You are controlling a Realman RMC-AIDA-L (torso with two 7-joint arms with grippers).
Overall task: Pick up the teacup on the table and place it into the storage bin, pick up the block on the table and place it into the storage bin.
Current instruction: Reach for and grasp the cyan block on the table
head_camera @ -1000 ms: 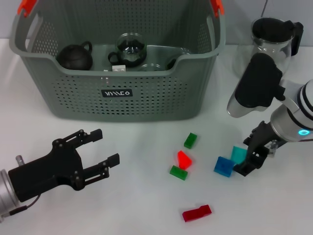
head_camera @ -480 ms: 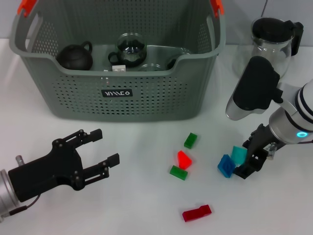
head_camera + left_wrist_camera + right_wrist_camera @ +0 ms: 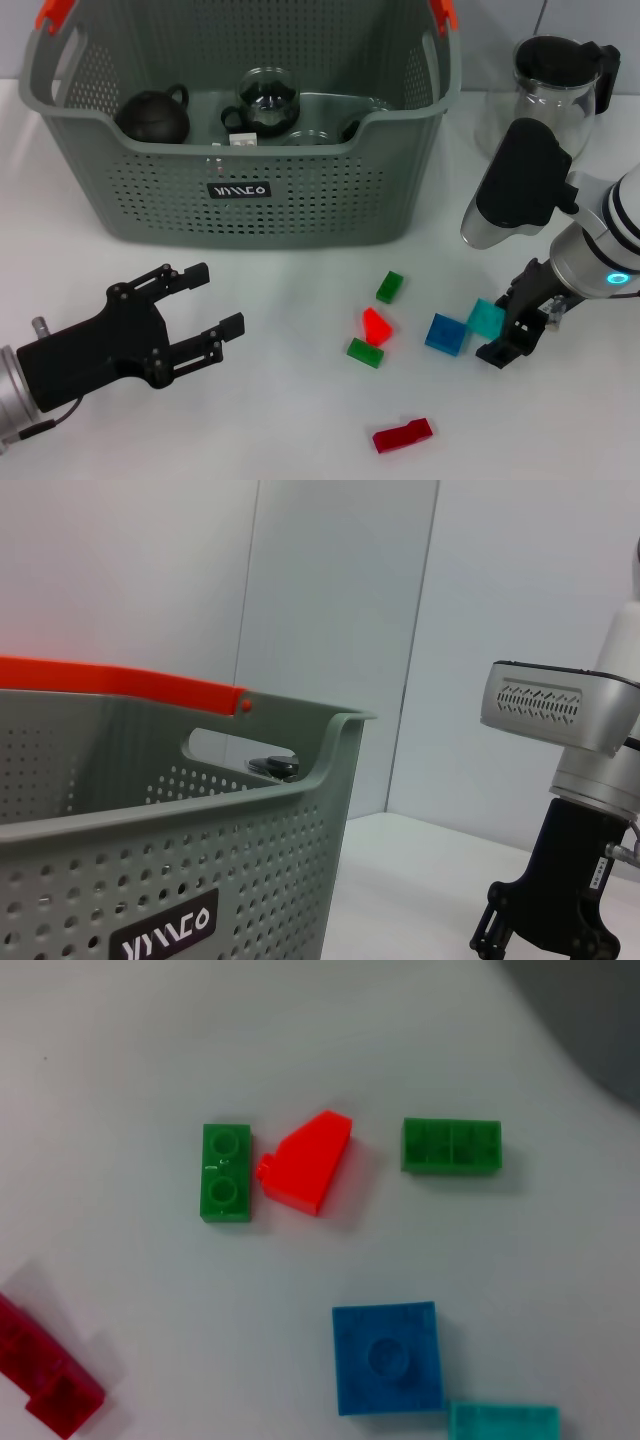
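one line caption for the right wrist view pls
Six loose blocks on the white table: two green, one red-orange, one dark red, one blue, one teal.

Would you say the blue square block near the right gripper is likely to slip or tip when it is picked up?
The blue block looks like rigid, smooth plastic, so it may slip between the fingers. It lies flat on the table, so tipping seems unlikely, though a nudge would probably slide it. The right gripper sits beside it; the teal block touches its corner and might shift too.

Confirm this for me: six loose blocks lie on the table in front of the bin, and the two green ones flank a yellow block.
Not quite. The block between the two green ones is red, not yellow, as the right wrist view shows. The rest stands.
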